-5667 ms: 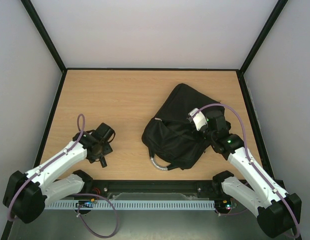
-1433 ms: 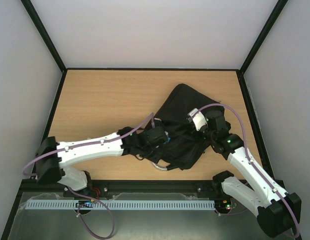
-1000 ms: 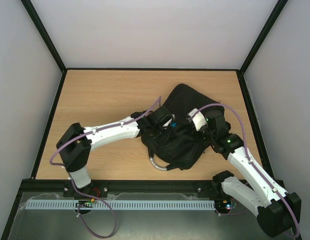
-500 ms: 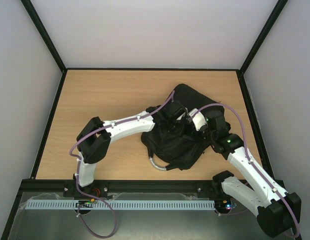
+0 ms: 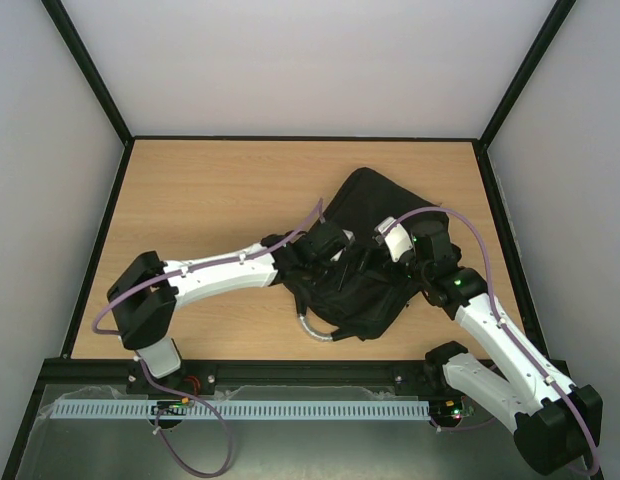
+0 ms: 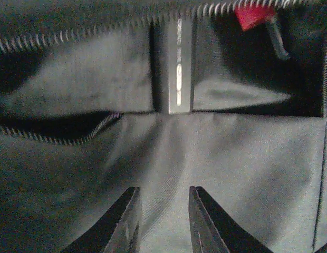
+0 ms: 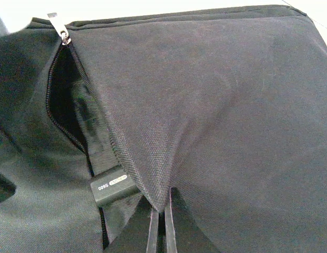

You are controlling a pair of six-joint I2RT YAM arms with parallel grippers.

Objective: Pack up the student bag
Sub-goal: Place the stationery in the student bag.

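Swinging across from the bench's left side, the left claw (image 6: pixel 163 191) now hangs over the student bag (image 5: pixel 362 198), its fingers a little apart and empty. That bag lies right of the bench's (image 5: pixel 210 190) middle, toward the near edge. The right claw (image 7: pixel 163 204) is clamped on a fold of fabric beside the zip (image 7: pixel 94 100), apparently to keep the mouth gaping so the other arm can reach in.
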